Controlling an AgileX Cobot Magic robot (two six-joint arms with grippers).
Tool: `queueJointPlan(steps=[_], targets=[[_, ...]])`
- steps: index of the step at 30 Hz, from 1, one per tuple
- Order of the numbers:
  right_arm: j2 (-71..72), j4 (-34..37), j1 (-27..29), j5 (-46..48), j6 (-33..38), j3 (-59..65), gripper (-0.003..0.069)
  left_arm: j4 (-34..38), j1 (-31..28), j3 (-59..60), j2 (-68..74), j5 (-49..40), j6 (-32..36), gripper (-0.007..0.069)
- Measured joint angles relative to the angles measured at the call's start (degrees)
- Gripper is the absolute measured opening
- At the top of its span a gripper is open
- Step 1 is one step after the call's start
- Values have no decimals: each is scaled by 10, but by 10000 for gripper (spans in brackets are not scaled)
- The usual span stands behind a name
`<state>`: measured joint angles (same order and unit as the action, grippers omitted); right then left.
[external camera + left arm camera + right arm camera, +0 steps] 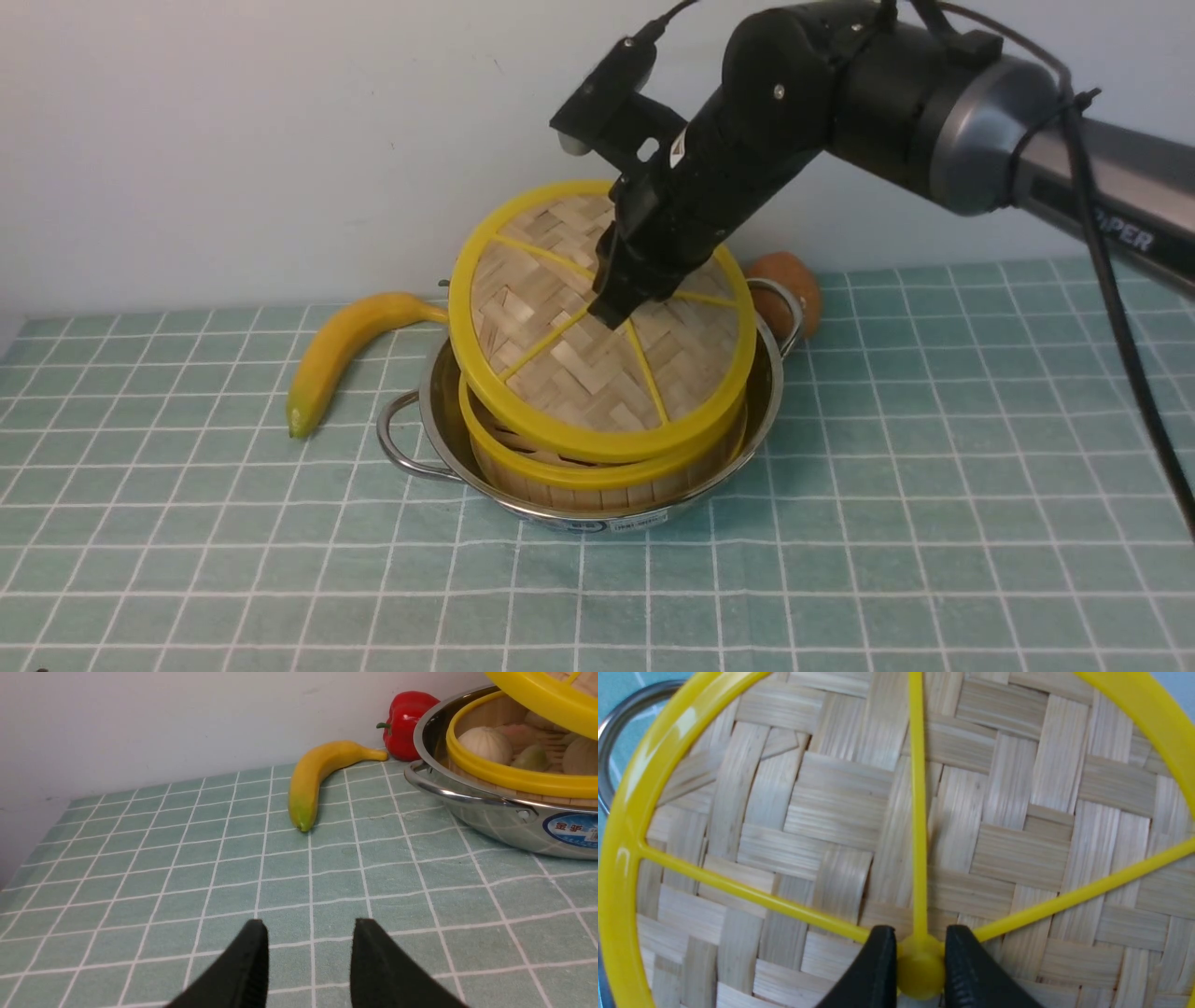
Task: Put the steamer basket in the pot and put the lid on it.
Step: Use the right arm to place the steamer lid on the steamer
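Front view: one stainless-steel pot (434,411) with wire loop handles stands on the table (887,485), which is covered in green checked cloth. One steamer basket (597,478), bamboo with a yellow rim, sits inside the pot. One lid (579,373), a woven disc with yellow rim and spokes, hangs tilted over the basket, far edge high, near edge low just above the basket rim; whether they touch there cannot be told. The right pincer (609,313) comes down onto the lid's centre. One banana (345,350) lies on the table just left of the pot. One brown rounded object (794,280) is behind the pot's right handle.

Left wrist view: the left pincer (310,924) is spread, nothing between its fingers, well above bare cloth and well apart from the pot. One red bell pepper (406,723) stands by the wall beside the banana's stem. Pale buns (486,744) show inside the basket, under the raised lid edge. A blue label (572,828) is on the pot's side.

Right wrist view: the right pincer's two fingers press on either side of the lid's small yellow knob (920,970), pinching it. Part of a pot handle (607,732) shows beyond the lid's rim.
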<state>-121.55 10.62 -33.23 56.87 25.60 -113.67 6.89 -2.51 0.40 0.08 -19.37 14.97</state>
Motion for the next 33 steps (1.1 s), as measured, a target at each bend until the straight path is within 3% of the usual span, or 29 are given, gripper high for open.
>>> queueJointPlan(steps=[21, 33], targets=[[-28, 6, 0, -2, -6, 0, 146, 0, 0, 0, 0, 0, 0, 243], [-28, 7, 0, -8, 28, 0, 146, 0, 0, 0, 0, 0, 0, 243]])
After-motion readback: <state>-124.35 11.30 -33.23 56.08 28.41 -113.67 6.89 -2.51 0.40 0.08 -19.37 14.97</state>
